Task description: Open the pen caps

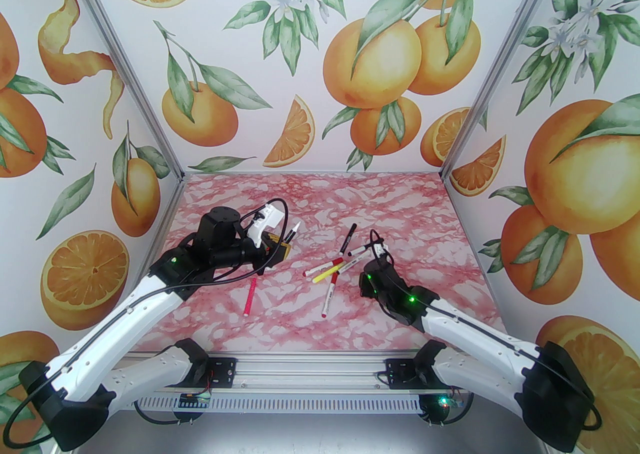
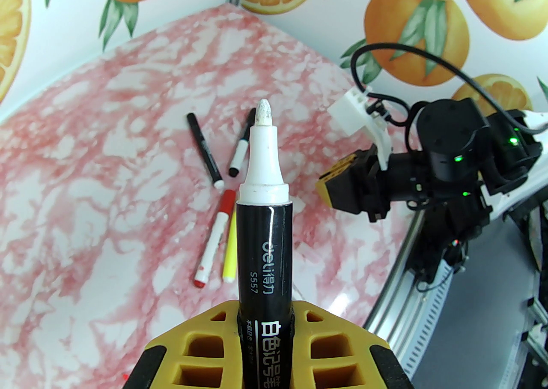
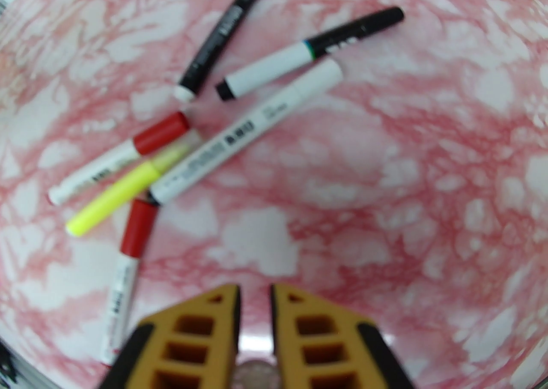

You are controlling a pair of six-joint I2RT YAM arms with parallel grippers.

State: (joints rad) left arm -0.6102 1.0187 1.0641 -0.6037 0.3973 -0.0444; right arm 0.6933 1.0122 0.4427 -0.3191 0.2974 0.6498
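My left gripper is shut on a black-barrelled marker, held above the table. The marker's white nib is bare and points up and right. My right gripper hangs low beside the pile of pens. Its jaws stand almost together, with a small pale round thing, likely a cap, deep between them. Red caps and a black cap sit on lying pens. A yellow pen and a white pen lie among them.
A pink pen lies alone at front left of the pink marbled table. A black pen lies at the back of the pile. Orange-patterned walls close the table on three sides, and a metal rail runs along the near edge.
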